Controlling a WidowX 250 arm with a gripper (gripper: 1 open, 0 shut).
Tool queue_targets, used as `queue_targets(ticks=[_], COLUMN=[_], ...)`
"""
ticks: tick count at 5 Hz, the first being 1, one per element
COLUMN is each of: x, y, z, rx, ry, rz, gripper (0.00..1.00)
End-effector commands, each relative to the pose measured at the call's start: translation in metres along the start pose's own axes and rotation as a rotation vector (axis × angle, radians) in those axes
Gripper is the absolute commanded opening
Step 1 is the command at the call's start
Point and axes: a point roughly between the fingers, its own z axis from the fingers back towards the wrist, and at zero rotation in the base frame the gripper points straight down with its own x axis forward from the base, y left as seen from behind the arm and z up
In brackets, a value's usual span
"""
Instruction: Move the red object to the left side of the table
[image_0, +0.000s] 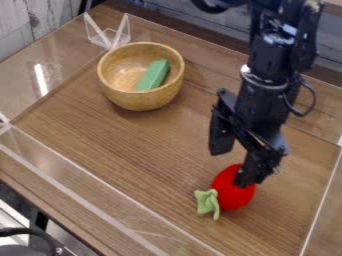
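Camera view from the front corner: my gripper (241, 157) points straight down over the red object (235, 194), its fingers (217, 139) spread wide apart and holding nothing. I see the red object lying on the counter (120, 150) toward the lower right, green stem (207, 204) pointing left, partly hidden behind one finger; I cannot tell whether they touch. Well apart, upper left, sits a wooden bowl (140, 90) holding a green piece (156, 73).

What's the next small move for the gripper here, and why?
Probably lower a little further and close. The gripper hangs open, pointing down right over the red toy strawberry, its fingers straddling the top but not yet gripping.
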Motion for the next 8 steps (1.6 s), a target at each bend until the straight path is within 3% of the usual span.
queue_targets(ticks=[1,2,4,5,8], x=[0.007,0.009,0.008,0.007,0.01], y=[-0.01,-0.009,0.0,0.005,0.009], z=[0.007,0.004,0.014,0.014,0.003], rx=[0.009,0.005,0.014,0.008,-0.008], ry=[-0.061,-0.1,-0.177,-0.202,-0.202], rz=[-0.047,-0.028,0.049,0.109,0.149], gripper=[1.0,1.0,1.0,1.0,1.0])
